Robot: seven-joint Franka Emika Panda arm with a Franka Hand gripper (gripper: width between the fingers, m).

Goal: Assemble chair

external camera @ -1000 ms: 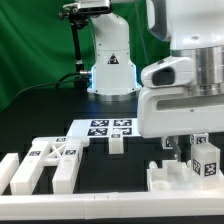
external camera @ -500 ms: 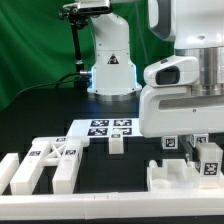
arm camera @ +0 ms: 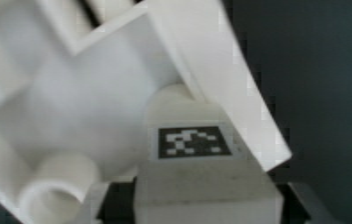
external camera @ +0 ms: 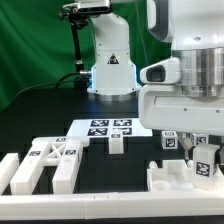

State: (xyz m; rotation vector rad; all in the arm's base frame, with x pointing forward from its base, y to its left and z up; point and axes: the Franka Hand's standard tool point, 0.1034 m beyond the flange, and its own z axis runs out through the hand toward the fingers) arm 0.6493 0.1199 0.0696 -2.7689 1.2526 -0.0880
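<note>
Two fingers of the gripper (arm camera: 192, 205) stood closed on a tagged block (arm camera: 192, 150), one dark finger at each side of it, so the hand was clamped on that chair part. A broad white panel (arm camera: 84, 110) with a slanting raised edge lay against the block. In the exterior view the hand hung low at that view's right, above a notched part (external camera: 172, 180) on the black table (external camera: 120, 205). A tagged piece (external camera: 207, 158) showed just under the hand; whether it was the held block could not be told there. Toward the middle, a small cube (external camera: 117, 144) stood just before the marker board (external camera: 104, 127). Well apart, at the exterior view's left, several long white bars lay together.
</note>
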